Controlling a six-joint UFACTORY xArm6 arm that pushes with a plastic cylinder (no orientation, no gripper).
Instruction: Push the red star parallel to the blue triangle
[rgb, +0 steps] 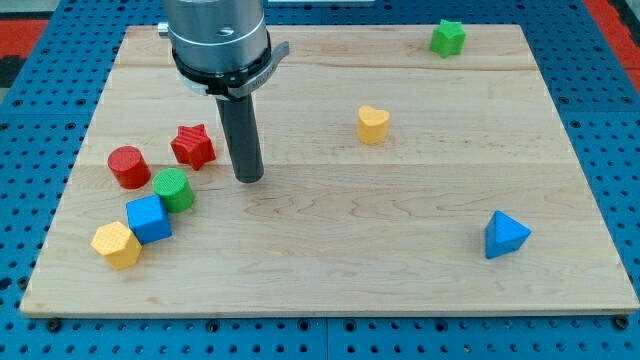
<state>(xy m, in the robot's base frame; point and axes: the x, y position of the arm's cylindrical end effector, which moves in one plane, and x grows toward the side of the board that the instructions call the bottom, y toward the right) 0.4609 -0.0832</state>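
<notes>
A: Where is the red star (193, 146) right now?

B: On the wooden board (330, 270), toward the view's left, just to the view's right of the red cylinder (128, 167) and just above the green cylinder (173, 189). The blue triangle (506, 235) lies well away from the star, toward the view's right and lower.

A: And my tip (249, 178)?

B: Close beside the star on the view's right, slightly lower. I cannot tell whether they touch. There is no claw to open or close, only the bare rod.

A: How will the star handle?

B: It looks like a small, stiff, light plastic piece, likely to slide easily on smooth wood. Its points make it prone to spinning if nudged off centre.

A: So where to press?

B: Nothing can grip it. I would judge the star's left side, in a notch between two points, best for steering it toward the triangle's level. My tip sits on the wrong side now, and the blue cube (149, 219) and yellow block (116, 245) crowd the area below the star.
</notes>
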